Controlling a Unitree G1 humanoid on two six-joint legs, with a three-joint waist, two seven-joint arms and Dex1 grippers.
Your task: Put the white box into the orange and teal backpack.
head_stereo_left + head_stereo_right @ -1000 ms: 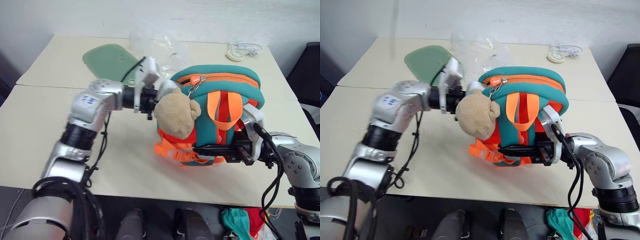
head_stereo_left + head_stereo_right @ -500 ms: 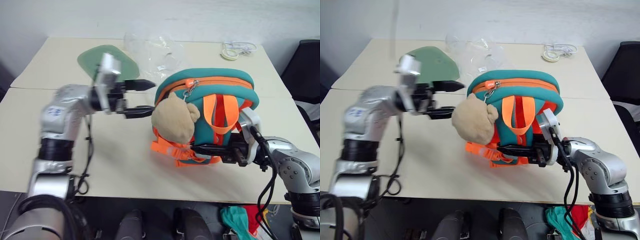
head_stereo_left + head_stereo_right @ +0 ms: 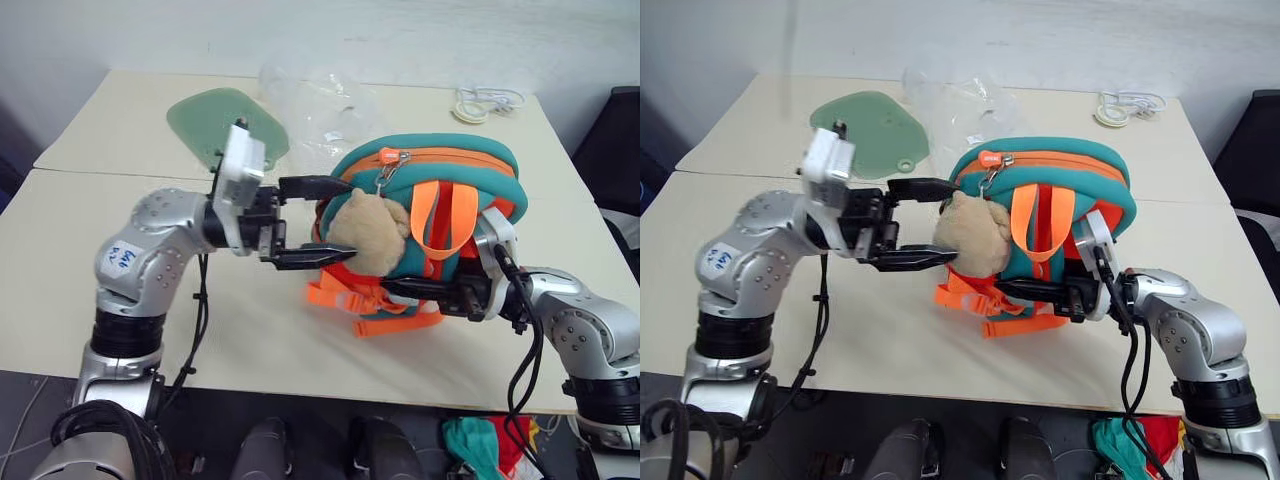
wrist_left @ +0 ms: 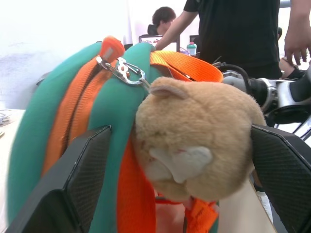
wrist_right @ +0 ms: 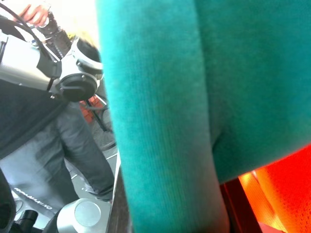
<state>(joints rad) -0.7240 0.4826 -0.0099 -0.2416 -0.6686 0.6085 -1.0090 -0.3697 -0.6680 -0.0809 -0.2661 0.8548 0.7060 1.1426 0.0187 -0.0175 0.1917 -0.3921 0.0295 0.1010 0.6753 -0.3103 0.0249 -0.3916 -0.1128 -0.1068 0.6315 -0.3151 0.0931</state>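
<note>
Left eye view: an orange and teal backpack (image 3: pixel 430 215) stands upright on a pale table (image 3: pixel 120 260), its tan plush bear (image 3: pixel 368 230) facing the left arm. The zip along its top looks partly open. The left claw (image 3: pixel 305 222) is spread wide, one black finger above and one below the bear's side, apparently not touching. The right claw (image 3: pixel 420 290) is pressed together low on the pack among the orange straps, probably steadying it; whether it pinches a strap is unclear. A flat green mat (image 3: pixel 225 120) and crumpled clear plastic (image 3: pixel 320 100) lie behind. No white box is visible; likely already inside.

Left wrist view: the fuzzy, rounded bear (image 4: pixel 194 138) sits between two textured fingers (image 4: pixel 82 179), beneath a metal zip pull (image 4: pixel 124 70).

Right wrist view: soft teal fabric (image 5: pixel 160 97) close up, orange mesh (image 5: pixel 282 184) below.
</note>
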